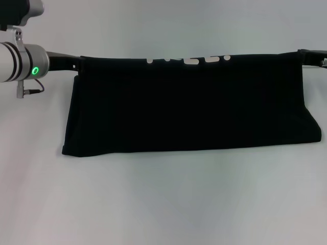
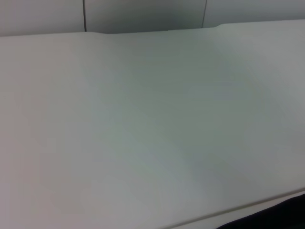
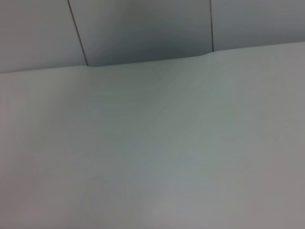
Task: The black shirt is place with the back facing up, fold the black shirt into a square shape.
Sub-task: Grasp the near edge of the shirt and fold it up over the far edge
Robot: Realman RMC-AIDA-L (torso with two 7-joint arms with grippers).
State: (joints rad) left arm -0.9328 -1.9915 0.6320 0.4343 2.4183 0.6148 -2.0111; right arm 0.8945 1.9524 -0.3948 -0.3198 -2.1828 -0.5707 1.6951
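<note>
The black shirt (image 1: 189,107) spans the head view as a wide dark band. Its upper edge is pulled straight and lifted, while its lower fold rests on the white table (image 1: 153,204). Off-white lettering (image 1: 188,59) peeks over the top edge. My left gripper (image 1: 77,63) holds the upper left corner and my right gripper (image 1: 305,55) holds the upper right corner, both shut on the cloth. A dark strip of the shirt (image 2: 286,214) shows in a corner of the left wrist view. The right wrist view shows no shirt.
Bare white tabletop (image 2: 143,133) lies in front of and beyond the shirt. Grey wall panels (image 3: 143,28) stand behind the table's far edge.
</note>
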